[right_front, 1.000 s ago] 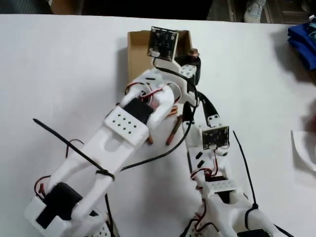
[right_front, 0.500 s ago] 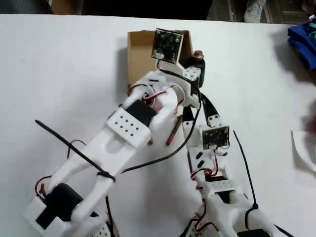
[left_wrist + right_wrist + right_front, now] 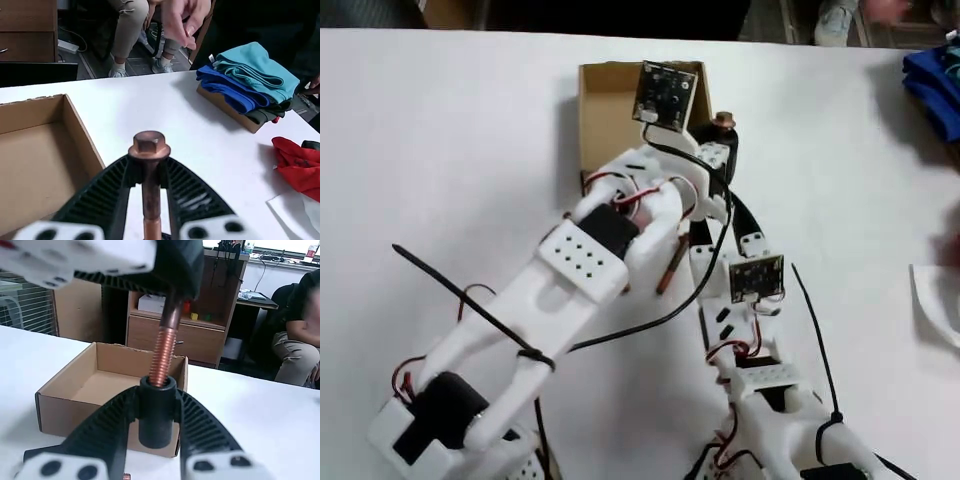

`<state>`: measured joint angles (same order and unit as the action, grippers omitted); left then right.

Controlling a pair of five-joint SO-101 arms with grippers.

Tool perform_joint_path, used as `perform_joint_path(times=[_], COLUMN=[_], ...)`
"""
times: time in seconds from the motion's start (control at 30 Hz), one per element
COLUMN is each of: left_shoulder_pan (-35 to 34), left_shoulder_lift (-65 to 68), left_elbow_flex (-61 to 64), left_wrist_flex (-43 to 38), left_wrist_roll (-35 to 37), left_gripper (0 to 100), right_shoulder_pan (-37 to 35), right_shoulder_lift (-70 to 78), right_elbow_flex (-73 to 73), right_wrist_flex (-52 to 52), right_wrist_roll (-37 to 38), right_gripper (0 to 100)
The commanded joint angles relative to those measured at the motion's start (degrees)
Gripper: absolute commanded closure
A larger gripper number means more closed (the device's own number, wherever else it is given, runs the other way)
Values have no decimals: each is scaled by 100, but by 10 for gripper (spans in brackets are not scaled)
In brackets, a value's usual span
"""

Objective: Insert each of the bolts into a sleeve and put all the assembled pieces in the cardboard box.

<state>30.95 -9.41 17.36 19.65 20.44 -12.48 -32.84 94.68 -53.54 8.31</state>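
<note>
Left gripper (image 3: pixel 150 170) clamped on bolt (image 3: pixel 149 145); right gripper (image 3: pixel 158 402) clamped on sleeve (image 3: pixel 157 427). Risk: tilted bolt jams at sleeve mouth.

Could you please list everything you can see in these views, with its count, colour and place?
cardboard box: one, brown, open, on the table beyond the arms.
held bolt: one, copper, upright in the left tool, threaded tip at the sleeve's mouth.
sleeve: one, black, upright in the right tool, in front of the box.
loose bolt: at least one, copper, lying on the table between the arms.
folded clothes: one stack, blue and teal, at the table's far right.
red cloth: one, red, on the table near the folded clothes.
table: one, white.
left tool: one, black fingers, shut on the held bolt.
right tool: one, black fingers, shut on the sleeve.
</note>
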Motion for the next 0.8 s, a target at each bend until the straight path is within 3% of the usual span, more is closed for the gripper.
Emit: perform_joint_path(times=[0.0,0.77], left_shoulder_pan=[35,62], left_shoulder_lift=[-334,-360], left_elbow_flex=[-286,444], left_wrist_flex=[9,9], left_wrist_roll=[-53,-132], left_gripper=[973,973], right_shoulder_pan=[22,66], right_shoulder_lift=[-13,-22], right_elbow_flex=[-413,-501], right_wrist_flex=[-4,4], right_wrist_roll=[-35,-316], right_gripper=[978,978])
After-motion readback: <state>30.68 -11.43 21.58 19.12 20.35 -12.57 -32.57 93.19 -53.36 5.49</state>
